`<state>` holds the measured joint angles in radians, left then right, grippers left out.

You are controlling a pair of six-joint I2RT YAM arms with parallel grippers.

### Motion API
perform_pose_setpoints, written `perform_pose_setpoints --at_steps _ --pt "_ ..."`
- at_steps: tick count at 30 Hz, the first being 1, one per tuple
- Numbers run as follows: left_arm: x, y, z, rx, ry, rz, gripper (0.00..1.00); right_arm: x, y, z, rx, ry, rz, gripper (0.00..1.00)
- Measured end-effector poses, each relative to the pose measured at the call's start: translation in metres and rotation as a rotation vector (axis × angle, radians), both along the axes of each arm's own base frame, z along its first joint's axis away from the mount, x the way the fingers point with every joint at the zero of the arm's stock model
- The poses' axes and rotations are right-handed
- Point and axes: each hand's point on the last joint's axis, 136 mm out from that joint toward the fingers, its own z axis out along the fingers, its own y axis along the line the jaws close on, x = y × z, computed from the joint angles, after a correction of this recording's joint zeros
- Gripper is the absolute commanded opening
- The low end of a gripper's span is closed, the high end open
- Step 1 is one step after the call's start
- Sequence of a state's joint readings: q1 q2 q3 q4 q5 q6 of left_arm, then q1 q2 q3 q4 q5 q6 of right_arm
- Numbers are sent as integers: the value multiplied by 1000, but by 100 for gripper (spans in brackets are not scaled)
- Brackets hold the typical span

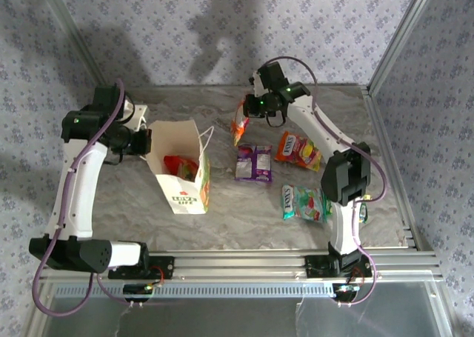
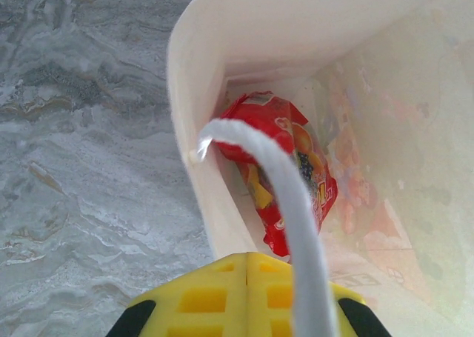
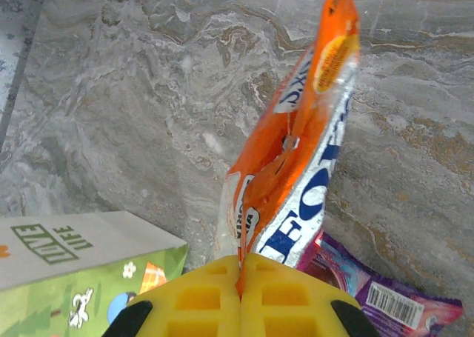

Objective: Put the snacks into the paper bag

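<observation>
The white paper bag (image 1: 185,196) stands open left of centre, with a red snack packet (image 1: 180,167) lying inside. My left gripper (image 1: 150,150) is shut on the bag's left rim. In the left wrist view its gripper (image 2: 248,257) pinches the bag wall (image 2: 296,26). The white cord handle (image 2: 296,226) drapes over one finger above the red packet (image 2: 285,167). My right gripper (image 1: 249,115) is shut on an orange packet (image 1: 239,128), which hangs above the table. In the right wrist view its gripper (image 3: 241,259) clamps the orange packet (image 3: 296,152); the bag (image 3: 74,241) is at lower left.
On the marble table right of the bag lie a purple packet (image 1: 253,162), an orange-yellow packet (image 1: 298,149) and a teal-green packet (image 1: 305,203). The purple packet (image 3: 370,285) sits just under the right gripper. Aluminium rails (image 1: 296,259) border the front and right edges.
</observation>
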<state>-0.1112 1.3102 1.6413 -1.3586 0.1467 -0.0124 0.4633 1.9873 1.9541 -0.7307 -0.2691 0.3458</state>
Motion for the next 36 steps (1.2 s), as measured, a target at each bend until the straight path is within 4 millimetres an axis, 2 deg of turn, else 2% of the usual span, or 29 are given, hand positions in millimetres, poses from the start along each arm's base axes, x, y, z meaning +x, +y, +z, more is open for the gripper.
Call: perform_pose_setpoints --at_steps 9,25,36 --pt "-3 0 4 -7 -12 13 5 -24 -7 40 -5 -87 3 0" --pt "-12 1 14 -23 -44 35 6 -62 -26 83 -30 -200 -25 0" --pt "-13 -1 14 -29 -43 37 6 -95 -34 131 -15 -326 -19 0"
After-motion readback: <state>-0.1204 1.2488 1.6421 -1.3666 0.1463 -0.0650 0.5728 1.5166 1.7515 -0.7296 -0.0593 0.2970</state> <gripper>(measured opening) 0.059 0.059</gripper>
